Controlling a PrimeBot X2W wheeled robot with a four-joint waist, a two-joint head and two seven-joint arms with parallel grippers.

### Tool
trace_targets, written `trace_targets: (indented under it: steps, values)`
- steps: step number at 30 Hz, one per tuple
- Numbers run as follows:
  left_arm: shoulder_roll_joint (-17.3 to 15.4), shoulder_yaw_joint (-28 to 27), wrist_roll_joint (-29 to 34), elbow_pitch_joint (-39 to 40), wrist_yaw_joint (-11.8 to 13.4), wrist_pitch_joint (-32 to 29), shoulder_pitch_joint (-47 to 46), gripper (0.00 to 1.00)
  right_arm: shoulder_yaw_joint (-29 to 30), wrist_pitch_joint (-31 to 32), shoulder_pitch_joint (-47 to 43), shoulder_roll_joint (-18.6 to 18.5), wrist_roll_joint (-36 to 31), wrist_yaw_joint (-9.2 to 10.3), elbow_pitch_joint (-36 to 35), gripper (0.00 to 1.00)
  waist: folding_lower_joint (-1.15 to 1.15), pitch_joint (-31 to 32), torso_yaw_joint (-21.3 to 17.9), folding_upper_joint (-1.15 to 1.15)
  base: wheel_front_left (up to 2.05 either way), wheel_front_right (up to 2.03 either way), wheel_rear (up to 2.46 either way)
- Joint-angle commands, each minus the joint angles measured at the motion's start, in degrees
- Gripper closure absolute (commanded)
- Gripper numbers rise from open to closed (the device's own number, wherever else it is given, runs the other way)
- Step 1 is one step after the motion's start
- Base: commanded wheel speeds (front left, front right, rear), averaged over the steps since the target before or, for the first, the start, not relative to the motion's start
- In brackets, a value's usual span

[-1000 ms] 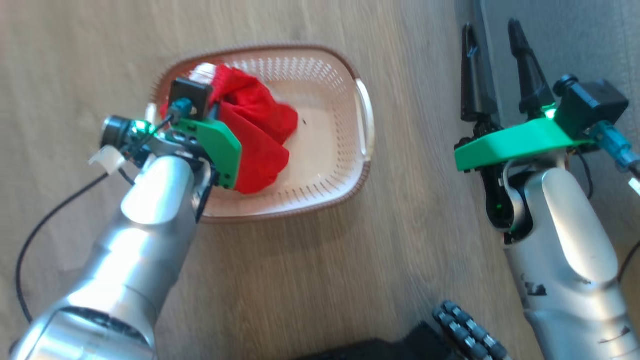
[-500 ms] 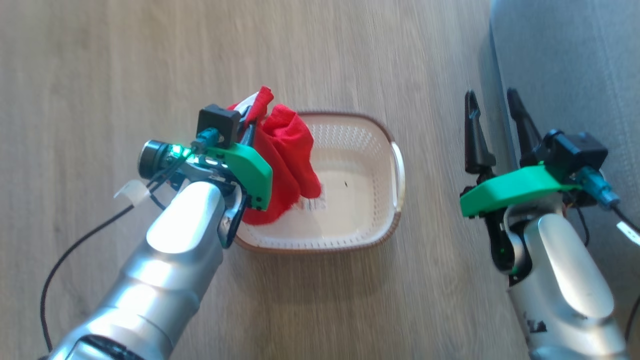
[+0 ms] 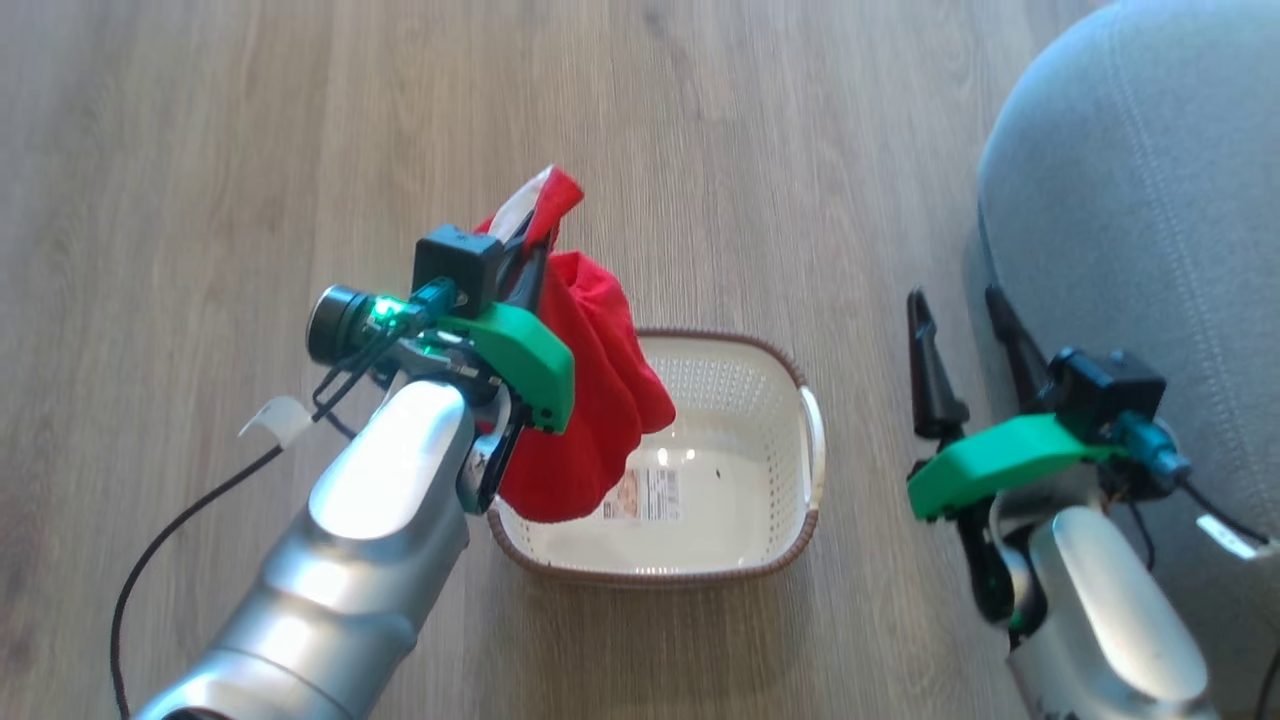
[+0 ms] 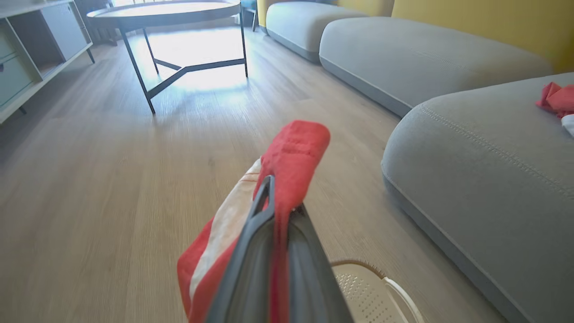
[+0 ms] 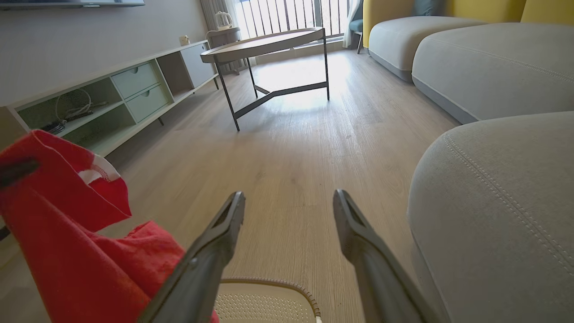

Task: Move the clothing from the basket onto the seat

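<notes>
Red clothing [image 3: 600, 420]: white-panelled, hung over basket [image 3: 770, 545], frame centre.
Left jaws: clamped on clothing.
Right jaws: apart.
Left wrist view: red garment [image 4: 555, 98] on seat [image 4: 484, 170], right edge.

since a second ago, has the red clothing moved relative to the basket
Yes: up. The clothing, pinched in the left gripper, lay in the basket; now it hangs above the basket's left end, baring the label inside.
</notes>
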State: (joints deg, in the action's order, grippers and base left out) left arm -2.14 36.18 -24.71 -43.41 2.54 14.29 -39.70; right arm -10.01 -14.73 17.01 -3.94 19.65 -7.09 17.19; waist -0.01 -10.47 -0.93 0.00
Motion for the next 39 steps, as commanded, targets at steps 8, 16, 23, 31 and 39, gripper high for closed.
trace_targets:
  steps: [8, 16, 23, 31, 39]
  values:
    - [-1.47, -3.58, 1.88, 8.89, 0.17, 0.71, -0.92, 1.00, -2.51, -0.27, -2.91, 0.19, 0.63, -0.40, -0.58, 0.00, 0.01, 4.97, -0.11, 0.00, 0.00, 0.00, 0.00]
    - [-2.41, -3.94, 2.36, 15.67, 0.37, 0.60, -1.54, 1.00, -2.73, -0.27, -5.05, 0.16, 0.74, -0.40, -0.34, 0.00, 0.01, 7.44, -0.09, 0.00, 0.00, 0.00, 0.00]
    - [-3.71, -3.81, 2.70, 21.51, 1.32, -1.43, -2.22, 1.00, -3.06, -0.27, -6.00, 0.21, 0.43, -0.40, -0.45, 0.00, 0.01, 8.55, -0.27, 0.00, 0.00, 0.00, 0.00]
    - [-4.66, -3.26, 2.55, 25.96, 2.14, -3.50, -1.48, 1.00, -3.40, -0.27, -6.40, 0.20, 0.19, -0.40, -0.51, 0.00, 0.01, 8.98, -0.58, 0.00, 0.00, 0.00, 0.00]
    - [-4.70, -2.42, 2.36, 28.01, 2.43, -4.59, -1.27, 1.00, -10.21, -0.27, -3.71, -0.24, -0.14, -0.40, -3.89, 0.00, 0.01, 8.40, -0.22, 0.00, 0.00, 0.00, 0.00]
